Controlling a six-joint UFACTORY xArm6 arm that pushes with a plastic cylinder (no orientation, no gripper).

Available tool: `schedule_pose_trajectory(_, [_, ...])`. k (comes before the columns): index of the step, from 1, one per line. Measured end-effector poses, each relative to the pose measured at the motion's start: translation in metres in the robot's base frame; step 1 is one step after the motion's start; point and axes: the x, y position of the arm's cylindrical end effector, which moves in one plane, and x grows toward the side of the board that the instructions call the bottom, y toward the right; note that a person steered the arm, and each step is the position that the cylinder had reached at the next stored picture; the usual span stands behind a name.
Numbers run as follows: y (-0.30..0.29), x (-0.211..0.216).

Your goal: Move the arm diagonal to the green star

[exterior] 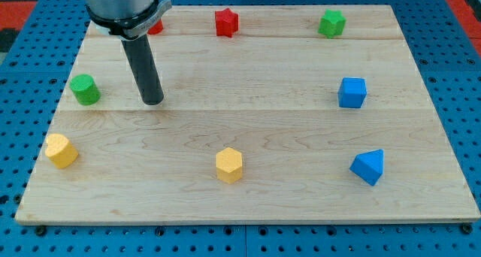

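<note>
The green star [331, 22] lies near the board's top edge at the view's right. My tip [152, 101] rests on the wooden board [248, 129] in the view's left half, far from the star, to its left and below it. A green cylinder [84, 89] sits just left of my tip, a short gap away. My tip touches no block.
A red star [226, 22] lies at top centre. A red block [156, 26] is partly hidden behind the arm. A blue cube [352, 92] and a blue triangular block [368, 167] are at the right. A yellow hexagon [229, 164] and a yellow block [60, 150] lie near the bottom.
</note>
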Motion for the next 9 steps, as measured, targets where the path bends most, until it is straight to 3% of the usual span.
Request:
schedule_pose_trajectory(6, [0.010,-0.004])
schedule_pose_trajectory(7, [0.108,-0.036])
schedule_pose_trajectory(8, [0.148,-0.047])
schedule_pose_trajectory(9, [0.152,-0.048])
